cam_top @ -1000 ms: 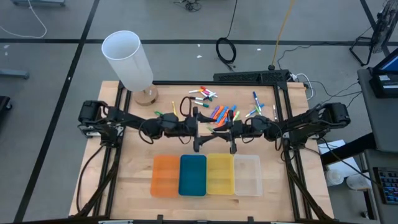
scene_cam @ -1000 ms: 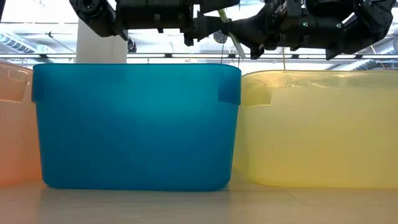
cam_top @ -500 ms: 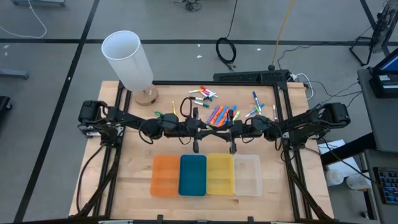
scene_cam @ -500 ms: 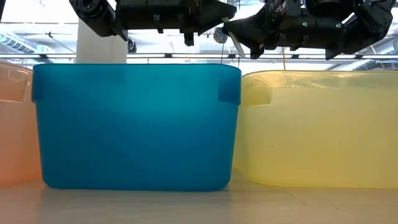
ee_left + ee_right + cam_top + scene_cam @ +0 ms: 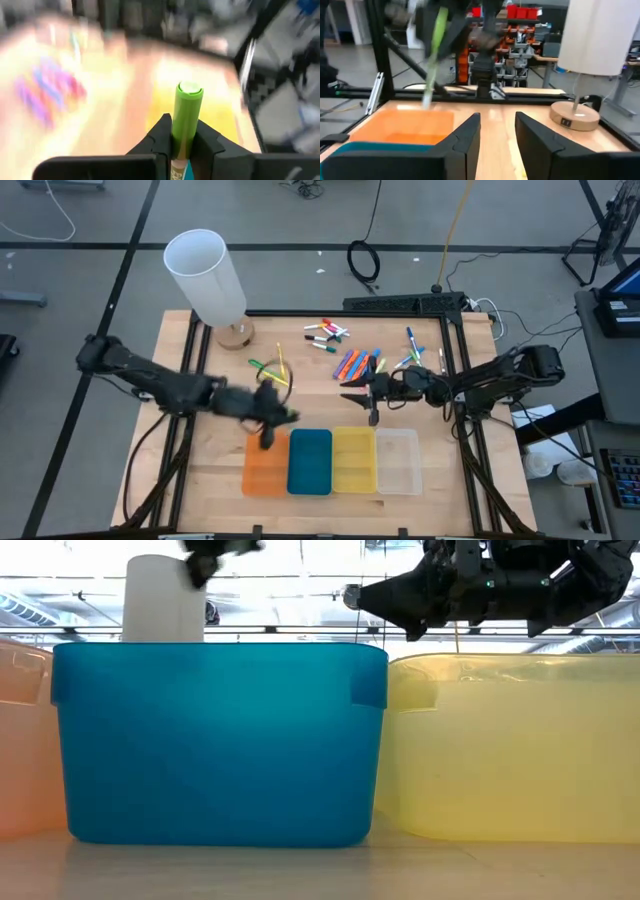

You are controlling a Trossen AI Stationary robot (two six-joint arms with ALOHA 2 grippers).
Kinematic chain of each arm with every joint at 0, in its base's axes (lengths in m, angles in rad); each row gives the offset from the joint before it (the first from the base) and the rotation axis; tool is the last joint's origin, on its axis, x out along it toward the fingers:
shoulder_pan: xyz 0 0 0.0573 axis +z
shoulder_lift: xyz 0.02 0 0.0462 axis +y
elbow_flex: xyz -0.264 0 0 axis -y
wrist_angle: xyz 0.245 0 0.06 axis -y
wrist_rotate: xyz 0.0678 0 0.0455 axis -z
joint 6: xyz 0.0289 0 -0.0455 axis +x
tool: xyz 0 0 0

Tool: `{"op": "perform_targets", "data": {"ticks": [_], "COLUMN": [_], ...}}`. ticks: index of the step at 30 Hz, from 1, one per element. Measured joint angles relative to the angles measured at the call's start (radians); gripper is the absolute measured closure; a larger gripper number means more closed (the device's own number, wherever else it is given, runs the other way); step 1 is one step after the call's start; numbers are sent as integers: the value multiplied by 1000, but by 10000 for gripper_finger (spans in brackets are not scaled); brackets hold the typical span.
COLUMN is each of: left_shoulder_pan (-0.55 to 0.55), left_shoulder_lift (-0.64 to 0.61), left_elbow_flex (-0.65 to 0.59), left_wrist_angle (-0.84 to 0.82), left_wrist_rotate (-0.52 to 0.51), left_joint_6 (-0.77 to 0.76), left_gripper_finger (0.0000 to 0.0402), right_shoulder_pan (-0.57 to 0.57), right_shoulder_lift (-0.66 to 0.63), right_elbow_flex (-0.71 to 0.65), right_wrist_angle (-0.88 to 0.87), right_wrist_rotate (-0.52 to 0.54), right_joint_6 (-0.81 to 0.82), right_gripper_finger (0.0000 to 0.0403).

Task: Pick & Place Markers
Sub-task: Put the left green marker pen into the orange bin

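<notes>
Left gripper (image 5: 181, 145): clenched on a green marker (image 5: 186, 117), which stands up between its fingers; we find it above the near left of the table, at the far edge of the orange tray (image 5: 265, 465). Right gripper (image 5: 352, 390): fingers parted, nothing between them; we place it mid-table, beyond the yellow tray (image 5: 354, 460). Remaining markers (image 5: 358, 362): we count loose clusters on the far half of the wooden table (image 5: 210, 465), none in any tray that we can see. Blue tray (image 5: 310, 461) and clear tray (image 5: 398, 462): in the same near row. White lamp (image 5: 206, 275): far left corner.
</notes>
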Motion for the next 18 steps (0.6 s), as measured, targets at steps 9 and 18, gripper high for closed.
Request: {"op": "perform_targets", "data": {"ticks": [9,18], "left_shoulder_pan": [-256,-268], "left_shoulder_lift": [0,-3], "left_elbow_flex": [-291,-393], "left_wrist_angle": [127,237], "left_wrist_rotate": [-189,-199], "left_joint_6": [-574,-521], "left_gripper_finger": [363,273], "right_shoulder_pan": [0,0], "right_shoulder_lift": [-133,-255], "right_elbow_flex": [-1,0], "right_wrist_angle": [-76,-164], "right_wrist_rotate": [2,-2], "right_joint_6": [5,5], "right_gripper_finger": [302,293]}}
